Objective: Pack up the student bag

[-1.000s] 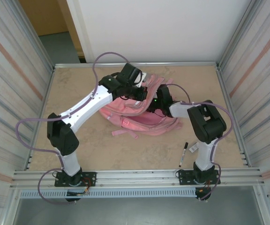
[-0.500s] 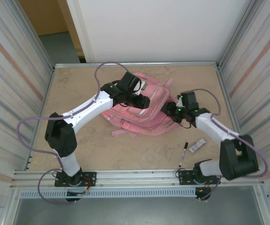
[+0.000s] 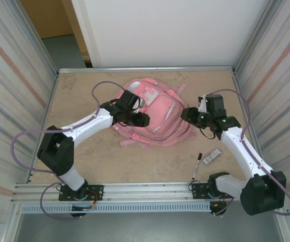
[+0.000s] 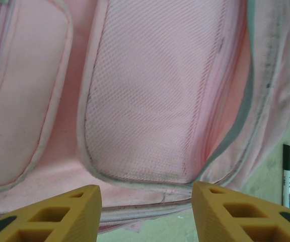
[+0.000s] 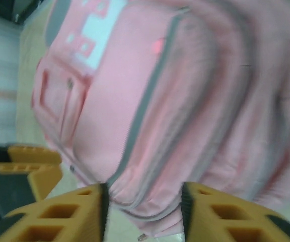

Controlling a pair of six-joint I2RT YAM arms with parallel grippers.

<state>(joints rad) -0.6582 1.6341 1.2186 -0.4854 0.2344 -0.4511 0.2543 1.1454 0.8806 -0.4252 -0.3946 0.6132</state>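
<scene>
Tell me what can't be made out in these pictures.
- Pink backpack contents: fabric hides them, every view.
- Marker: left wrist view, lower end hidden by gripper finger.
- Small pale item beside it: top view, too small to identify.
- Backpack zips: right wrist view, blurred.

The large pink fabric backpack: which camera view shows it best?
The top external view: almost the whole pink backpack shows, straps included. The left wrist view gives one mesh pocket close up; the right wrist view, a blurred part with the white patch.
</scene>
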